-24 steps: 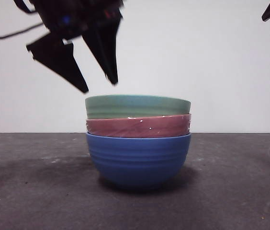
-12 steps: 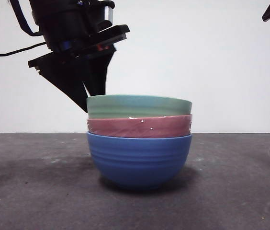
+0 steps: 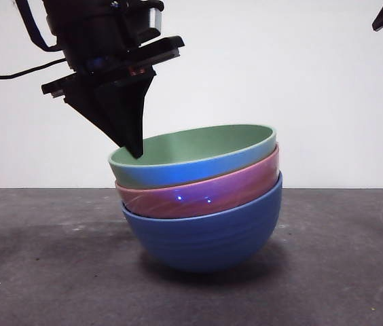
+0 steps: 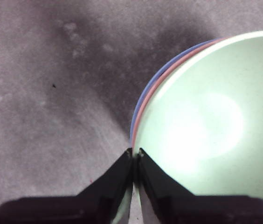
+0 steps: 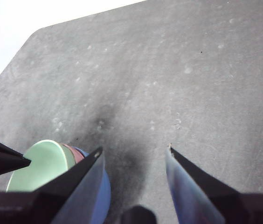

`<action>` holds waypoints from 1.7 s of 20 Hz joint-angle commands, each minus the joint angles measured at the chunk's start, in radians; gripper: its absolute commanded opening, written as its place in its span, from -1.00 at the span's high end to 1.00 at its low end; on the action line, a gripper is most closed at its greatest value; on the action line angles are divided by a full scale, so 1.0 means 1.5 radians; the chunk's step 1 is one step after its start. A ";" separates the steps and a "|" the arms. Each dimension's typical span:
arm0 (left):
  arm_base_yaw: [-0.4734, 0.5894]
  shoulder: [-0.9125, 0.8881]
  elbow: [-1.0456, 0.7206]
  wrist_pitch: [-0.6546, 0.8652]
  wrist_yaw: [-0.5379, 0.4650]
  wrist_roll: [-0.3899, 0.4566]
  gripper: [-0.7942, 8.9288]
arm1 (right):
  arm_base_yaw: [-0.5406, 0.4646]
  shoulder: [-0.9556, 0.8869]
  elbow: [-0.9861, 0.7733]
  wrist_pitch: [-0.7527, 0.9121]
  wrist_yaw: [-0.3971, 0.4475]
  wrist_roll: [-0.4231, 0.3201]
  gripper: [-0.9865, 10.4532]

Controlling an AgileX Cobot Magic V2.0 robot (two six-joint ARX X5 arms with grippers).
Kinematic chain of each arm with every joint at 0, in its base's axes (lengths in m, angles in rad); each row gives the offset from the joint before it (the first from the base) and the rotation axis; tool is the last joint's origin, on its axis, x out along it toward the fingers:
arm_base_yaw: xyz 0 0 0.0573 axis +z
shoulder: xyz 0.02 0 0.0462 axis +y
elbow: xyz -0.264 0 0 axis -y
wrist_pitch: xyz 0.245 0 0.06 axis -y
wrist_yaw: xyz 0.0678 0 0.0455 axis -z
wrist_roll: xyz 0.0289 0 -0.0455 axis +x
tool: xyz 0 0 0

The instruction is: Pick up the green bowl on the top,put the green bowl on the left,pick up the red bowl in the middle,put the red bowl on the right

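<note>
Grey bench (image 3: pixel 327 272) under a white wall carries a stack of three nested bowls, the whole stack tipped so its left side sits lower than its right. On top is the green bowl (image 3: pixel 191 157), its inside showing in the front view. Beneath it sits the red bowl (image 3: pixel 202 193), with small bright specks on its side, and under that the blue bowl (image 3: pixel 205 234), which rests on the bench. The left gripper (image 4: pixel 135 153) is at the green bowl's left rim, its jaws pinching that rim, one inside the bowl and one outside. The right gripper (image 5: pixel 134 154) hangs well above the bench with its jaws spread and nothing between them; its view shows the stack low to one side.
</note>
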 commanded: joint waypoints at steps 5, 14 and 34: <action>0.006 0.003 0.070 -0.013 -0.002 0.001 0.85 | 0.002 0.000 0.001 0.002 0.000 -0.001 0.44; 0.095 -0.063 0.151 -0.144 -0.071 0.054 0.85 | 0.002 0.000 0.001 0.001 0.000 -0.001 0.44; 0.270 -0.145 -0.168 -0.012 0.004 0.055 0.86 | 0.002 0.000 0.001 0.002 0.000 -0.001 0.44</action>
